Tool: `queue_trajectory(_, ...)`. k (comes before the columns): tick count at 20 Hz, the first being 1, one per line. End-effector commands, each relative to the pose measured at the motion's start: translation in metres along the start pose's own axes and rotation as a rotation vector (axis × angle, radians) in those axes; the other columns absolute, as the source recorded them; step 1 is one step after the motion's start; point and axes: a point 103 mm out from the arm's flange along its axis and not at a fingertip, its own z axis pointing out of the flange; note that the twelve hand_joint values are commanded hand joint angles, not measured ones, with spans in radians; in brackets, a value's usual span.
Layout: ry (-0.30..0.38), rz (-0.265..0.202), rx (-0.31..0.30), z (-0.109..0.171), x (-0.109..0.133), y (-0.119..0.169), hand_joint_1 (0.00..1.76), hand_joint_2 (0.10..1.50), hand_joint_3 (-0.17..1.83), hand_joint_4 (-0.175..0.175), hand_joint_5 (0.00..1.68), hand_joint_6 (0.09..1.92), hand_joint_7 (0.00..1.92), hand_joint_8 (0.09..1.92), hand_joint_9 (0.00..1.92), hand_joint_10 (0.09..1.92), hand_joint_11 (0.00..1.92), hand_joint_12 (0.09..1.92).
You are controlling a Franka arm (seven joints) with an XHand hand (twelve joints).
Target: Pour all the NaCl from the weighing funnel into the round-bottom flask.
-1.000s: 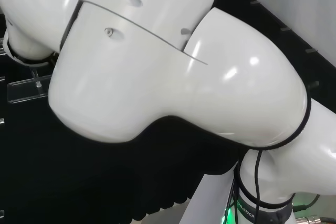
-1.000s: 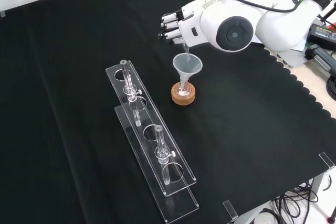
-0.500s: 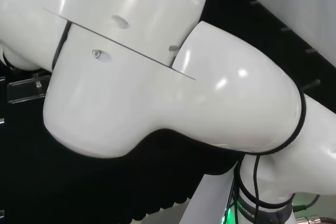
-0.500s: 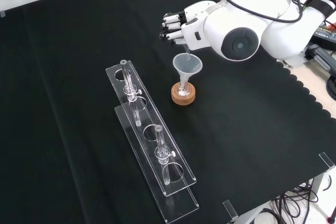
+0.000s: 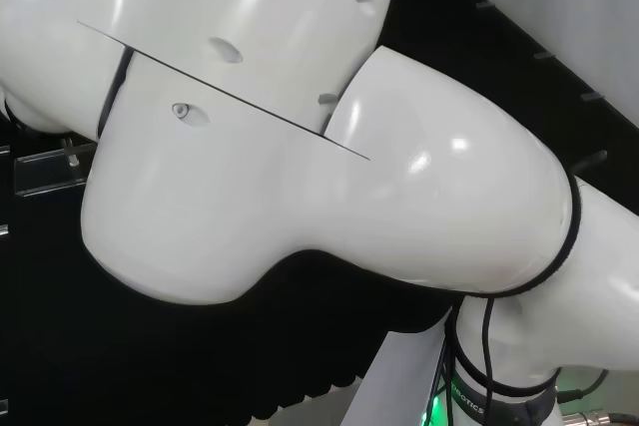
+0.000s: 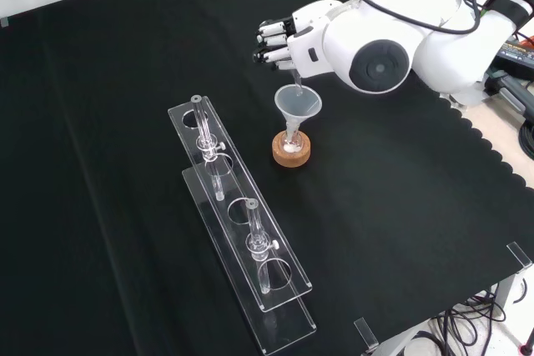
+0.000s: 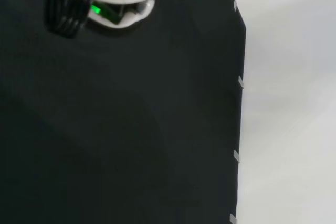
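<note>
One hand (image 6: 279, 39), fingers curled on the weighing funnel (image 6: 295, 82), its spout over the wide funnel (image 6: 298, 104) seated in the round-bottom flask (image 6: 290, 146) on its cork ring (image 6: 291, 155). We fear drift: spout wandering past the rim spills NaCl onto the black cloth (image 6: 125, 81).

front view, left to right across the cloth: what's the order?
Clear acrylic rack with glass tubes → cork ring stand with the round-bottom flask and funnel on it → robot hand just above, fingers curled round the weighing funnel → arm's white link with the grey cap.
</note>
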Motion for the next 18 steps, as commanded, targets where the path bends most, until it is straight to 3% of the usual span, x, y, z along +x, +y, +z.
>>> queue_trajectory(1,0.139,-0.010,-0.006,0.006,-0.010,-0.001,1.12,0.63,0.70,0.175,1.27,0.70,0.46,0.65,0.80,0.43,0.68,1.11)
queue_trajectory(15,0.478,-0.045,-0.003,0.025,-0.033,0.002,1.12,0.63,0.70,0.175,1.27,0.70,0.46,0.65,0.80,0.43,0.68,1.11)
queue_trajectory(18,0.584,-0.053,0.008,0.034,-0.039,0.005,1.12,0.63,0.70,0.175,1.27,0.70,0.46,0.65,0.80,0.43,0.68,1.11)
